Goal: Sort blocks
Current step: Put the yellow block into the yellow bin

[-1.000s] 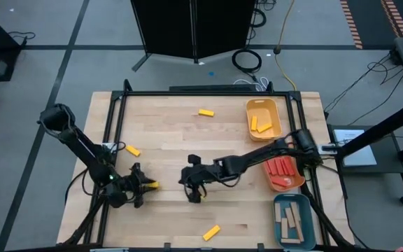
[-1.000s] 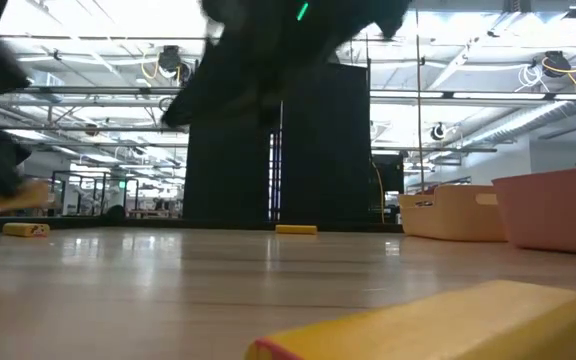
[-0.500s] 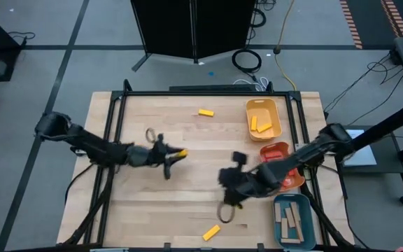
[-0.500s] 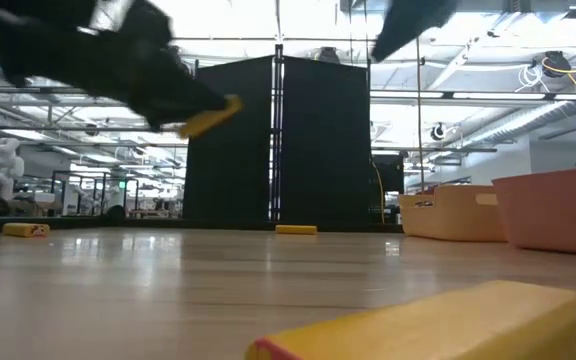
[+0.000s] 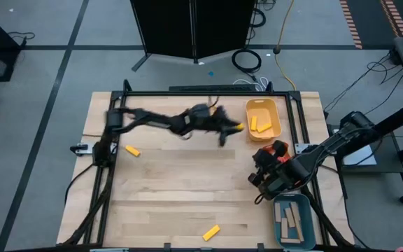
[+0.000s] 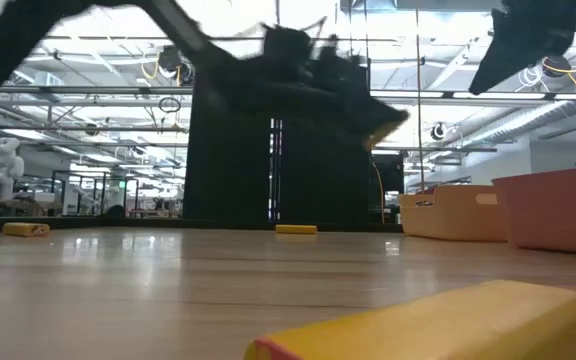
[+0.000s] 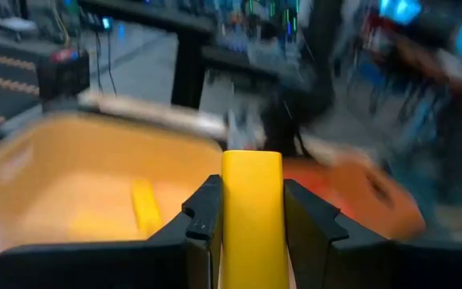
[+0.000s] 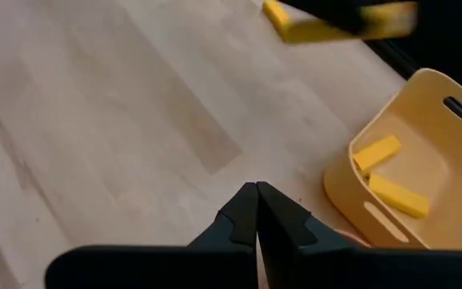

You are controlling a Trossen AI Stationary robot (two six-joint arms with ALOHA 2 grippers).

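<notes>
Your left arm has swung across the counter (image 5: 180,182) since half a second ago, from the left-centre to the far side, and its left gripper (image 5: 234,127) now hangs just beside the yellow tray (image 5: 277,124), pinching a yellow block (image 7: 251,210) upright between its fingers (image 7: 203,221); your right arm has pulled back toward the counter's right edge, and the right gripper (image 5: 260,183) sits over the wood beside the orange tray (image 5: 280,148), its fingers pressed together on nothing; two yellow blocks (image 8: 387,172) lie inside the yellow tray; one loose yellow bar (image 5: 131,150) rests near the left edge, another yellow piece (image 5: 211,232) near the front edge; tan blocks (image 5: 291,222) lie in the teal tray (image 5: 306,210).
</notes>
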